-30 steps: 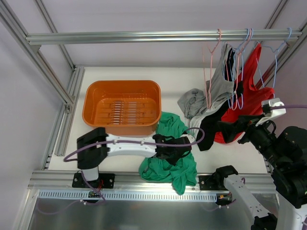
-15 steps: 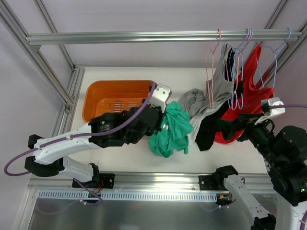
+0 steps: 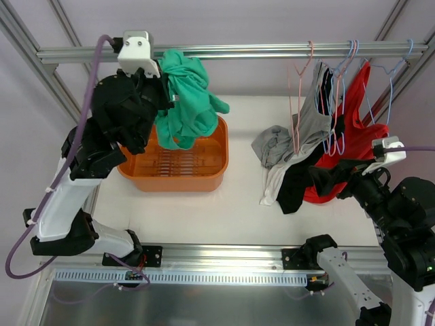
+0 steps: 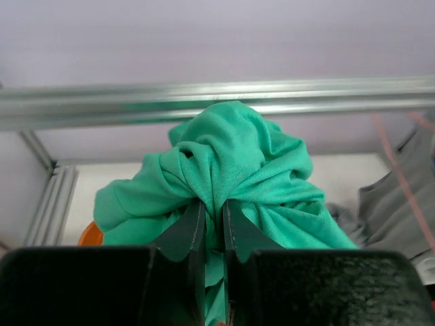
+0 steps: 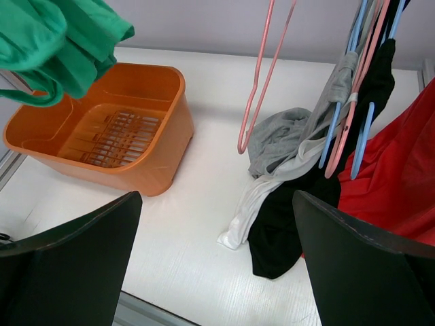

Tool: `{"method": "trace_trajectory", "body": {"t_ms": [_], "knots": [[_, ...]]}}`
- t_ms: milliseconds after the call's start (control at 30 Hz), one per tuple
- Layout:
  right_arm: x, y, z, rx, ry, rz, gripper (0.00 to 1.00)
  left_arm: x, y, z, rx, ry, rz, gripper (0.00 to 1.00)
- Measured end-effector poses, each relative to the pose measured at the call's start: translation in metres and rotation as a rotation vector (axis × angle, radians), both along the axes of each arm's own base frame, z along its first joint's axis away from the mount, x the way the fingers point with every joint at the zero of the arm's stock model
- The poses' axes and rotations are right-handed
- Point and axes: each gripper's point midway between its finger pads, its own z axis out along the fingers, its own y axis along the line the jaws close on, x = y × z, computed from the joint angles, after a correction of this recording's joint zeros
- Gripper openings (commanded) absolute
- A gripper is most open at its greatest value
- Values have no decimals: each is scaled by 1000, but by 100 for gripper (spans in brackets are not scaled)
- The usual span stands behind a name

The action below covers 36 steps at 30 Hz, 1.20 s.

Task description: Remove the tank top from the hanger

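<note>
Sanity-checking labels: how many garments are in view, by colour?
green garment: 1
grey garment: 1
black garment: 1
red garment: 1
white cloth: 1 (cannot tell if it is a separate piece)
Total: 5

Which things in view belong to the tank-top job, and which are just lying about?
In the job:
- green garment, bunched in the shut left end effector, held high by the orange bin
- bare pink hanger on the rail

Just there:
- gray garment, black garment and red garment, hanging at the right
- right end effector, open, holding nothing
</note>
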Motion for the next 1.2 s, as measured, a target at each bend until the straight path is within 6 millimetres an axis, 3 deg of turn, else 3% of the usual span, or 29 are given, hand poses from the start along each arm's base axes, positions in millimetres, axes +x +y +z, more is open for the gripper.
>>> {"method": "trace_trajectory", "body": {"t_ms": [133,233,333,467,500,567,733,867,900,1033,1133,1200], "knots": [[5,2,7,10,-6,1,100,26,9,-58,68,105,57,0],[13,6,10,24,-6,4,99,56,21,-118,93,234,102,0],[19,10,13,34,-3,16,99,74,37,-173,117,368,152,0],[31,18,13,45,16,38,100,85,46,-219,99,485,177,0],[35,20,12,45,24,41,100,87,47,-224,92,498,182,5],[44,22,10,43,45,40,99,89,49,-234,81,524,186,97],[68,21,23,27,74,-5,100,87,49,-230,31,515,182,99],[93,8,48,-10,45,-101,98,65,52,-213,-23,478,123,99],[98,3,51,-26,42,-128,89,56,54,-207,-38,464,101,99],[121,-15,57,-100,51,-222,75,9,57,-188,-110,399,-37,99],[141,-26,55,-129,78,-263,59,-18,58,-193,-134,386,-118,99],[158,-31,49,-146,109,-279,55,-31,57,-207,-135,400,-159,99]]}}
